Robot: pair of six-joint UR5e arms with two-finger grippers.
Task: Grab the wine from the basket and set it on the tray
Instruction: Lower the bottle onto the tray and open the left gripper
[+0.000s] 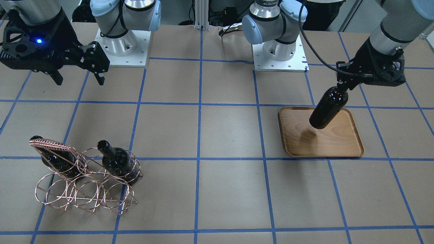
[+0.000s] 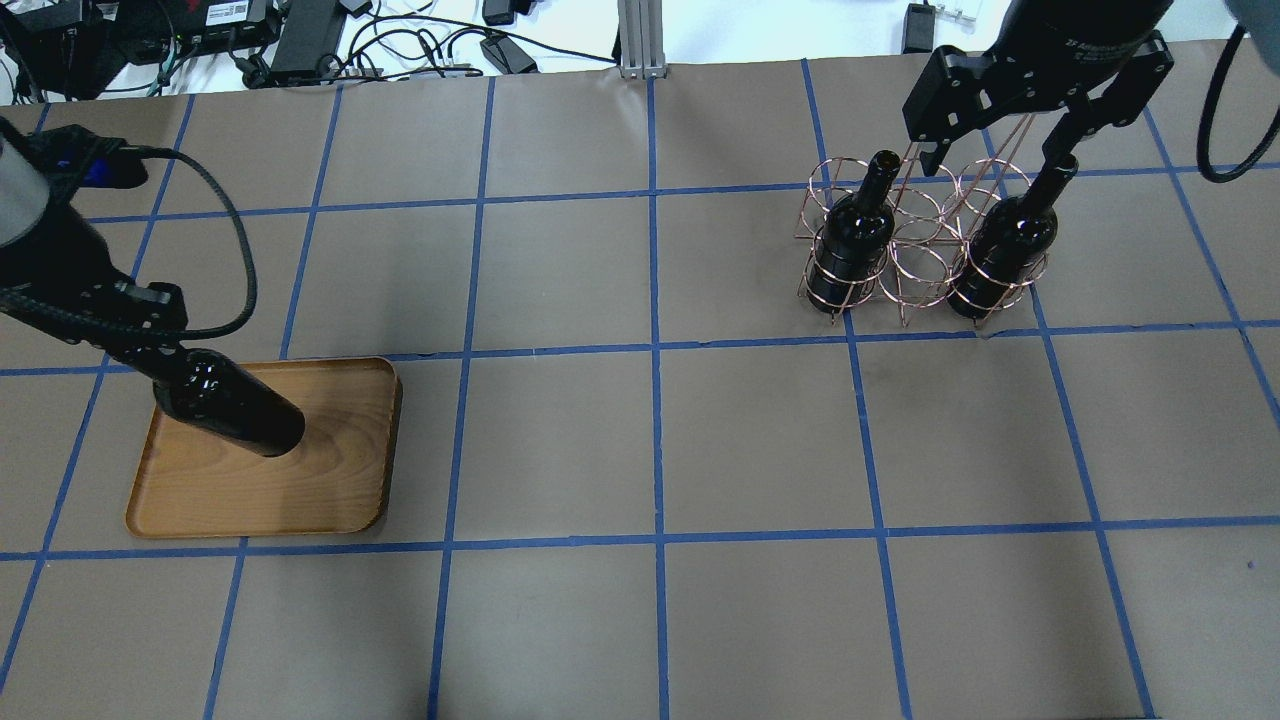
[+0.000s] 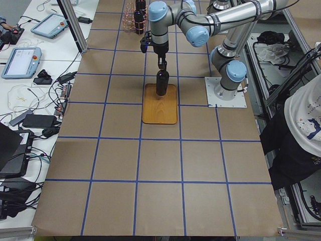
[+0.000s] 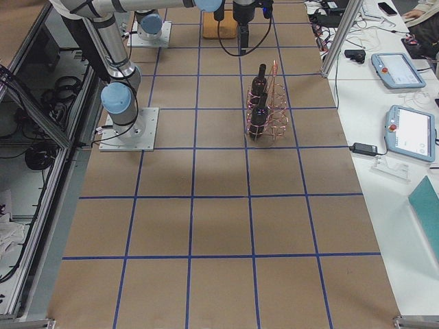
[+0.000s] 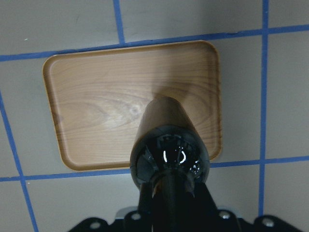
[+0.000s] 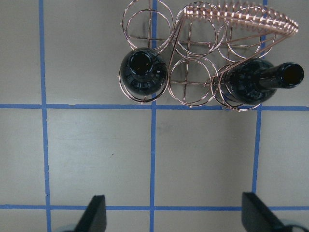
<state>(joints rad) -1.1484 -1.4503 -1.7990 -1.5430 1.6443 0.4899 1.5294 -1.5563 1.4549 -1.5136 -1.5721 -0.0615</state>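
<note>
My left gripper point(image 1: 340, 88) is shut on the neck of a near-black wine bottle point(image 1: 328, 108) and holds it over the wooden tray point(image 1: 334, 144), base a little above the wood, with a shadow below it. The left wrist view looks down the bottle point(image 5: 169, 145) onto the tray point(image 5: 96, 106). The copper wire basket point(image 2: 920, 262) stands at the far right and holds two more bottles point(image 2: 850, 245) point(image 2: 1005, 250). My right gripper point(image 2: 995, 150) is open and empty, high above the basket point(image 6: 193, 87).
The table is brown paper with a blue tape grid. The two arm base plates point(image 1: 123, 47) point(image 1: 279, 54) sit at the robot's side of it. Cables and devices point(image 2: 300, 30) lie beyond the far edge.
</note>
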